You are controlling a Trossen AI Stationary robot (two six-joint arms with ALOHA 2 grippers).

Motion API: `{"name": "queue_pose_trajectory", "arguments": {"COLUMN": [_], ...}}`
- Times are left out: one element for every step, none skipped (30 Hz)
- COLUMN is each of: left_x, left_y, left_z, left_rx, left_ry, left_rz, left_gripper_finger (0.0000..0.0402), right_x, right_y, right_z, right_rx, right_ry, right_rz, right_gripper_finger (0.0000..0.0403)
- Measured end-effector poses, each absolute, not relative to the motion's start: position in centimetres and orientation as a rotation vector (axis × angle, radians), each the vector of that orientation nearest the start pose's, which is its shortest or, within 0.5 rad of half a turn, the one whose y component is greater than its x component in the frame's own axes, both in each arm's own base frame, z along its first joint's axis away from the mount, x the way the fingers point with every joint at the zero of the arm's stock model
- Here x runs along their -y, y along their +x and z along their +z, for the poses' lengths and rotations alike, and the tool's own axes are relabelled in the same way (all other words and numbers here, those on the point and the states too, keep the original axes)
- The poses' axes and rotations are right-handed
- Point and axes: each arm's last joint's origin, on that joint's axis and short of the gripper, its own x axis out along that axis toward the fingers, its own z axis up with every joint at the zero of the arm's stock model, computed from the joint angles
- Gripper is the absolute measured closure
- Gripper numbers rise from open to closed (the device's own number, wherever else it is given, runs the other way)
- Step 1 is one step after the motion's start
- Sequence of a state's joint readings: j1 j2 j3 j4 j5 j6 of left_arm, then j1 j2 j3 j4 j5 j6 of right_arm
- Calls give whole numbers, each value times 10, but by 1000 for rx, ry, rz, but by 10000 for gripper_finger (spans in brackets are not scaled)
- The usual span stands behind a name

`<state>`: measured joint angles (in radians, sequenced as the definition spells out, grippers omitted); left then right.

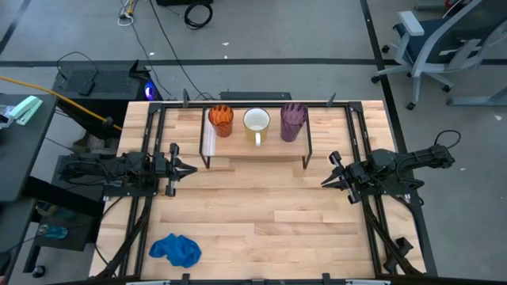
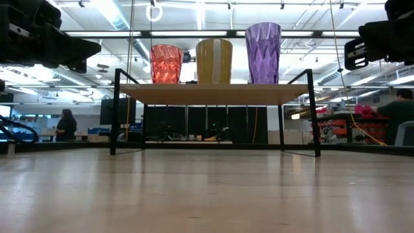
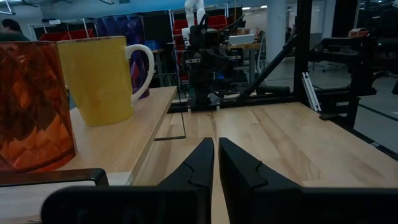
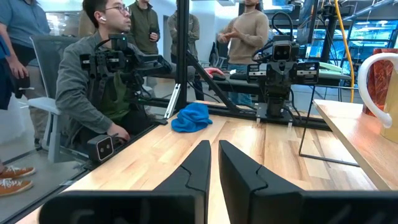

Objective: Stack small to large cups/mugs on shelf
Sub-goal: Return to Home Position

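One blue cloth (image 1: 176,250) lies crumpled at the table's (image 1: 261,210) near edge. Beyond it, the left gripper (image 1: 192,169) and right gripper (image 1: 325,182) face each other, well apart, each with fingers drawn almost together and grasping nothing. Farther back, the shelf (image 1: 273,149) carries three upright vessels in a row, mouths up and not nested: orange cup (image 1: 221,121), yellow mug (image 1: 256,121), purple tumbler (image 1: 293,121).

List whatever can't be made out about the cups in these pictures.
- Left wrist view: purple tumbler mostly hidden behind the yellow mug.
- Right wrist view: mug cut off by the picture's edge, mainly its handle showing; orange cup only glimpsed through the handle; tumbler outside the frame.
- High view: cup patterns too small to read.
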<state>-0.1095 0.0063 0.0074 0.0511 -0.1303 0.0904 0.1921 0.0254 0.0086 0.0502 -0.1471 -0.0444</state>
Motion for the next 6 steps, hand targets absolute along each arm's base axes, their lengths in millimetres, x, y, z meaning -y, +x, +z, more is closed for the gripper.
{"name": "queue_pose_trajectory", "arguments": {"left_x": [7, 7, 7, 7, 7, 7], "left_y": [97, 97, 97, 97, 97, 97], "left_z": [170, 170, 170, 170, 170, 171], "left_rx": [51, 51, 51, 51, 51, 51], "left_ry": [84, 84, 84, 84, 84, 84], "left_rz": [23, 23, 23, 23, 23, 23], "left_gripper_finger": [371, 373, 374, 375, 376, 378], "right_x": [-23, -23, -23, -23, -23, -23], "right_y": [96, 96, 96, 96, 96, 96], "right_z": [169, 169, 169, 169, 169, 169], "right_rx": [41, 41, 41, 41, 41, 41], "right_ry": [-43, -43, -43, -43, -43, -43], "right_rz": [338, 338, 338, 338, 338, 338], "right_gripper_finger": [364, 364, 364, 364, 364, 364]}}
